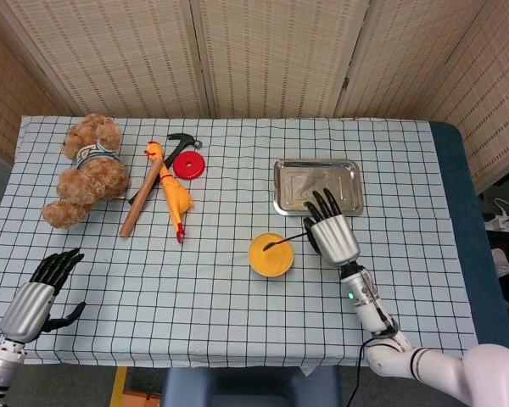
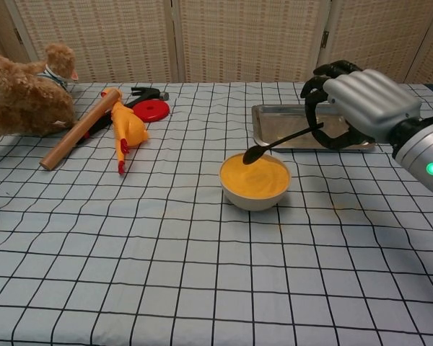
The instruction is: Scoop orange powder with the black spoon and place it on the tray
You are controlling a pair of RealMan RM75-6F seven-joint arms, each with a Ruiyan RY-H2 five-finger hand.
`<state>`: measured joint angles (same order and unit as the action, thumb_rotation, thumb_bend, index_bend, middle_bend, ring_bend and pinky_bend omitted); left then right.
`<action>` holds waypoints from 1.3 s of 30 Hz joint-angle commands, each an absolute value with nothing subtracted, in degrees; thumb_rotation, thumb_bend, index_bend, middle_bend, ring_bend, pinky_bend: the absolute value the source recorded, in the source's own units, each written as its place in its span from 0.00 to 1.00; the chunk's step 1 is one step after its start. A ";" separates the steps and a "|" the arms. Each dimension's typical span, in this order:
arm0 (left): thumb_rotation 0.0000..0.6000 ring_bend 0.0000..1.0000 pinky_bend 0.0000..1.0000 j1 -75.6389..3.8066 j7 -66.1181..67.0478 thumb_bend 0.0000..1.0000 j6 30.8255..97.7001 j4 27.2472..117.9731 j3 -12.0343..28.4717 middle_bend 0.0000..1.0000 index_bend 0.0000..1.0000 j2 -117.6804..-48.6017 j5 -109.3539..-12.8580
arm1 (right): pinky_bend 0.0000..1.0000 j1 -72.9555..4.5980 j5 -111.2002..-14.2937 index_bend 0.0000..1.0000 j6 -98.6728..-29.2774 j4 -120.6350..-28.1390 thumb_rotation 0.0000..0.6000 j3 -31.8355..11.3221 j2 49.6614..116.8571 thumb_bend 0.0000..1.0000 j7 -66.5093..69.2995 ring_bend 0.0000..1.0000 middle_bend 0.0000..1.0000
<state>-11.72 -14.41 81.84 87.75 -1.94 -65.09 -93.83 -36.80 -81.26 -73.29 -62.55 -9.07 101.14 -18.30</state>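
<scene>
My right hand (image 1: 329, 231) (image 2: 353, 104) grips the handle of the black spoon (image 2: 278, 143) (image 1: 282, 241). The spoon's head hangs just above the orange powder in the white bowl (image 2: 255, 181) (image 1: 271, 255). I cannot tell whether powder sits in the spoon head. The steel tray (image 1: 316, 186) (image 2: 280, 124) lies just behind the bowl, partly hidden by the right hand. My left hand (image 1: 36, 297) rests near the table's front left corner, fingers apart and holding nothing.
At the back left lie a teddy bear (image 1: 83, 172), a wooden stick (image 1: 142, 199), a yellow rubber chicken (image 1: 173, 197), a hammer (image 1: 180, 143) and a red disc (image 1: 189, 165). The checked cloth covers the table.
</scene>
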 commanded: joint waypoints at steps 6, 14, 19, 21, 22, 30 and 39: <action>1.00 0.00 0.06 -11.73 -14.44 0.36 81.92 87.98 -1.92 0.00 0.00 -65.00 -93.87 | 0.00 -40.05 -73.72 1.00 -70.40 -55.04 1.00 -18.30 103.61 0.67 -16.55 0.05 0.25; 1.00 0.00 0.06 -11.90 -13.90 0.36 81.64 87.98 -1.85 0.00 0.00 -65.23 -93.80 | 0.00 -45.24 -62.97 1.00 -60.05 -43.19 1.00 -25.56 107.05 0.67 -17.50 0.05 0.26; 1.00 0.00 0.06 -12.09 -14.00 0.36 80.95 87.84 -1.65 0.00 0.00 -65.29 -93.05 | 0.00 -47.57 -59.59 1.00 -55.71 -37.45 1.00 -27.39 109.13 0.67 -16.08 0.05 0.26; 1.00 0.00 0.06 -12.17 -13.92 0.36 80.74 87.69 -1.53 0.00 0.00 -65.35 -92.77 | 0.00 -48.28 -58.38 0.96 -53.71 -36.22 1.00 -27.82 109.69 0.67 -15.73 0.05 0.25; 1.00 0.00 0.06 -12.16 -13.91 0.36 80.75 87.65 -1.45 0.00 0.00 -65.38 -92.66 | 0.00 -48.44 -58.10 0.93 -52.98 -36.01 1.00 -27.75 109.74 0.67 -15.76 0.05 0.25; 1.00 0.00 0.06 -12.26 -13.96 0.36 80.30 87.46 -1.36 0.00 0.00 -65.43 -92.21 | 0.00 -48.58 -53.02 0.13 -47.52 -38.34 1.00 -27.80 108.07 0.61 -21.86 0.00 0.09; 1.00 0.00 0.06 -12.18 -13.87 0.36 80.55 87.46 -1.42 0.00 0.00 -65.40 -92.42 | 0.00 -45.37 -51.82 0.00 -51.78 -51.25 1.00 -26.63 101.65 0.39 -25.62 0.00 0.00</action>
<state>-12.19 -13.87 80.54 87.46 -1.41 -65.41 -92.42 -47.12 -51.81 -49.26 -46.02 -27.22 104.55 -24.56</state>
